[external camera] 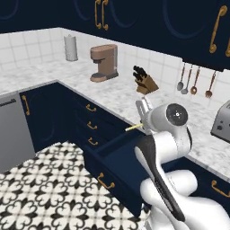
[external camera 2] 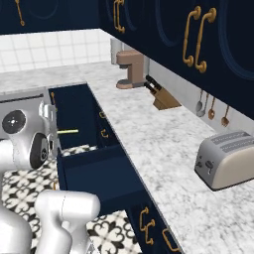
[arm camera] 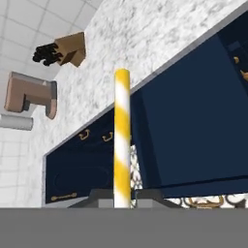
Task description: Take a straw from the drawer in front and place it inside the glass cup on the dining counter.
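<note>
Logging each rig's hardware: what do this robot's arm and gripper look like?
One glossy white arm of rounded, bulbous segments, with dark bands at the joints and a dark round cap on the wrist. The gripper has two small dark grey fingertips. No cables or markings are visible.

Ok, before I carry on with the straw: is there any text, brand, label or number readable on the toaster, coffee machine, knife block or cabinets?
None: no readable text in any view.
Toaster: grey and cream with small front knobs, no brand visible.
Coffee machine: plain brown, no label.
Knife block: no marking.
Drawer and cabinet fronts: brass handles, no lettering.
Straw, held in the shut gripper: yellow and white stripes, no print.
</note>
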Controlling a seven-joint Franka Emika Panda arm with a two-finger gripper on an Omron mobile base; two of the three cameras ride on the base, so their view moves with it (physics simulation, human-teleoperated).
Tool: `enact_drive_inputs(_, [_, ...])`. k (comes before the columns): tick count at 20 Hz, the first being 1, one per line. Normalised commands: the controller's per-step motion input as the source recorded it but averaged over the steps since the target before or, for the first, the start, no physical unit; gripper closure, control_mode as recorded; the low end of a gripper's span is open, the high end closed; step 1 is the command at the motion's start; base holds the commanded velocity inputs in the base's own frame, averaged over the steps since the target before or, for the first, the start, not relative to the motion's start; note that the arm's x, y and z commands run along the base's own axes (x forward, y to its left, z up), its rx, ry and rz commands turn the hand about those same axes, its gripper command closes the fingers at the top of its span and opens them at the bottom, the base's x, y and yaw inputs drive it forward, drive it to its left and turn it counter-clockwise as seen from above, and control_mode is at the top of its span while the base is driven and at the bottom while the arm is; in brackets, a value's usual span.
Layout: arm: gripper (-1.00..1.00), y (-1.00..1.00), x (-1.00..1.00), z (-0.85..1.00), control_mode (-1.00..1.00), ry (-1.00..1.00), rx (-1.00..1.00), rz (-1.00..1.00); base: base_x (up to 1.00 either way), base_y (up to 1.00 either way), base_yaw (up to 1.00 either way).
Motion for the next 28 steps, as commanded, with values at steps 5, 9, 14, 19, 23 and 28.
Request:
enact_drive_inputs(5, [1.00,0.00,-0.04,-0.16,-1.00,0.00,0.00,-0.06,0.00,0.00,0.00])
enact_drive_inputs(9, [1.00,0.06,0.00,-0.17,-1.00,0.00,-0.04,-0.07,0.00,0.00,0.00])
enact_drive_inputs(14, [1.00,0.07,0.00,-0.08,1.00,0.00,-0.03,-0.04,-0.14,0.01,0.00])
enact_drive_inputs(19, [1.00,0.00,0.00,0.00,1.00,0.00,0.00,0.00,-0.70,0.00,0.19])
enact_drive_inputs(23, [1.00,0.00,0.00,0.00,1.00,0.00,0.00,0.00,-0.48,0.07,0.43])
enact_drive_inputs(28, [1.00,0.00,0.00,0.00,1.00,0.00,0.00,0.00,-0.10,0.22,0.57])
